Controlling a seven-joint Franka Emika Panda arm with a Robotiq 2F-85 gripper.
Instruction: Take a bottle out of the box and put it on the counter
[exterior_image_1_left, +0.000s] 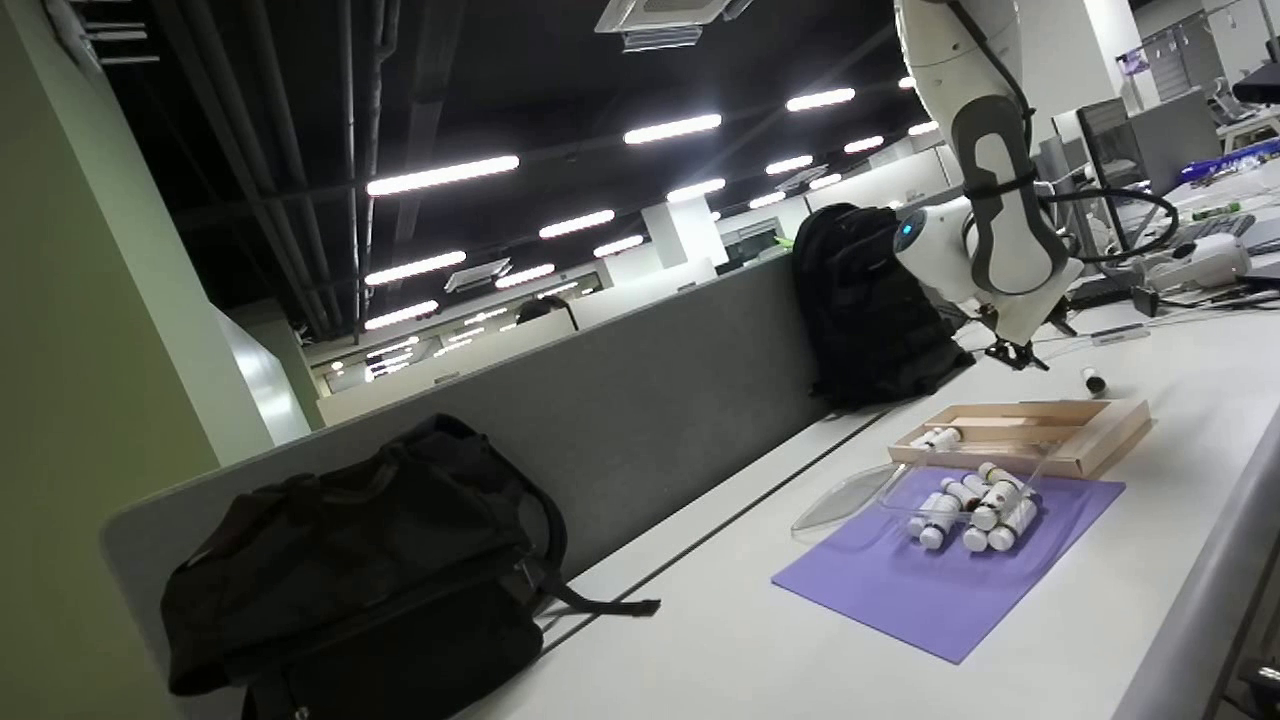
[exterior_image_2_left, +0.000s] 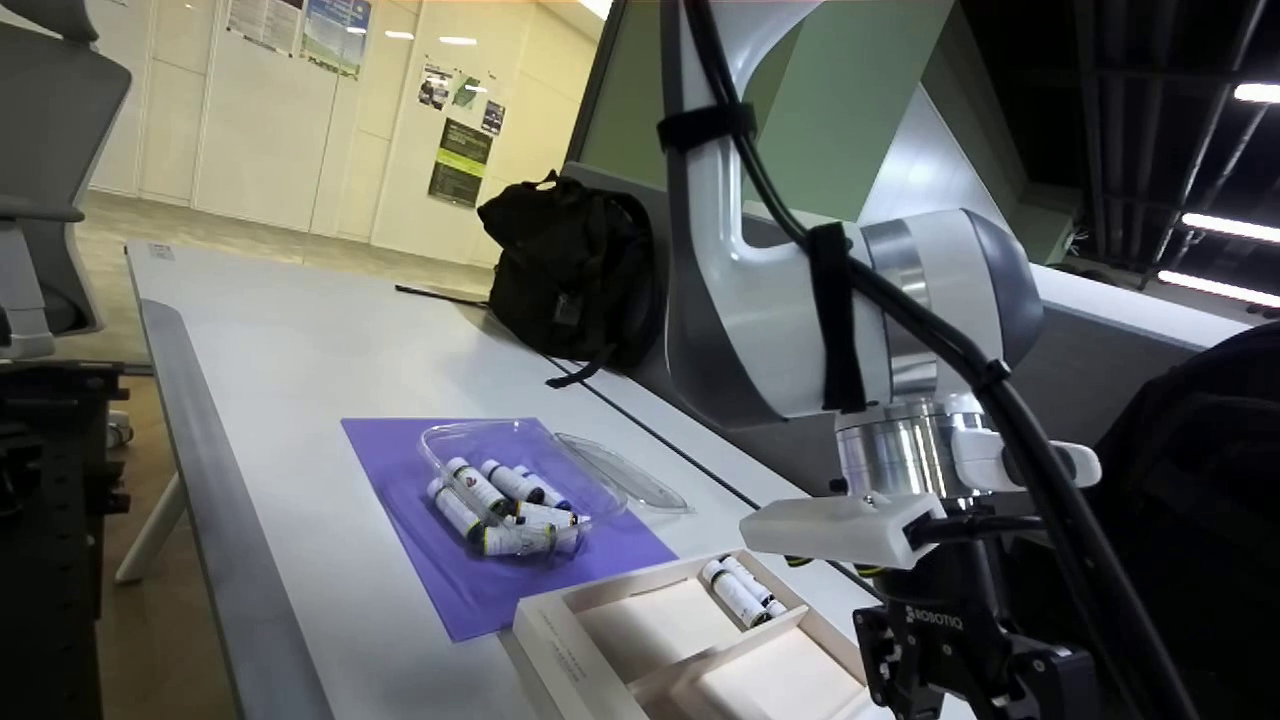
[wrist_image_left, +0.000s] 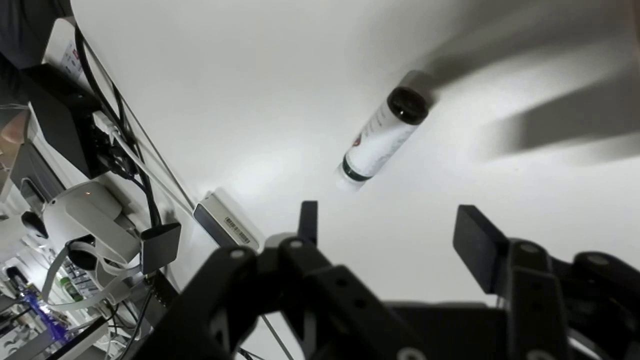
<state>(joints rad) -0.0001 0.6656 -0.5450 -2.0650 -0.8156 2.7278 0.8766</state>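
A single white bottle with a dark end and a green band lies on the off-white counter in the wrist view. It also shows in an exterior view, beyond the box. The tan wooden box sits on the counter and holds a few white bottles in one compartment; the other compartment that shows looks bare. My gripper is open with nothing between its fingers. It is above the counter, and the single bottle is ahead of the fingertips, apart from them. In an exterior view the fingertips hang beyond the box.
A purple mat lies beside the box with a clear plastic container and several white bottles. A clear lid lies nearby. A grey divider, two black bags, cables and a small white device border the area.
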